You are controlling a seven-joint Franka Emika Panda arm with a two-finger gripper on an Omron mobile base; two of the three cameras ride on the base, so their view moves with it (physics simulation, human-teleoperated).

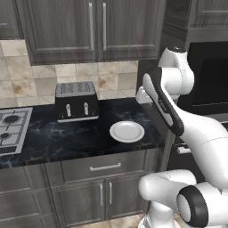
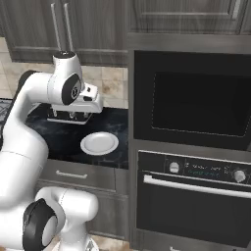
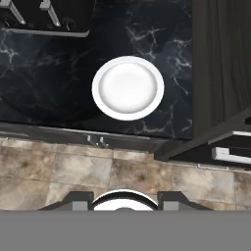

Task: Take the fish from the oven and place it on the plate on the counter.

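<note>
The white plate (image 3: 128, 87) lies on the black marble counter (image 3: 147, 34), near its front edge. My gripper (image 3: 126, 202) hangs high above the floor in front of the counter, pointing down, its fingers apart with nothing between them. In the base views the plate (image 1: 127, 131) (image 2: 99, 143) sits just below and in front of my bent arm. The oven (image 2: 191, 196), with its knobbed strip, stands to the right with its door closed. The fish is hidden.
A black toaster (image 1: 76, 101) stands at the back of the counter, left of the plate. A steel gas hob (image 1: 11, 127) lies at the far left. A black glass-fronted unit (image 2: 196, 100) sits above the oven. The oven's handle (image 3: 230, 155) juts out at the right.
</note>
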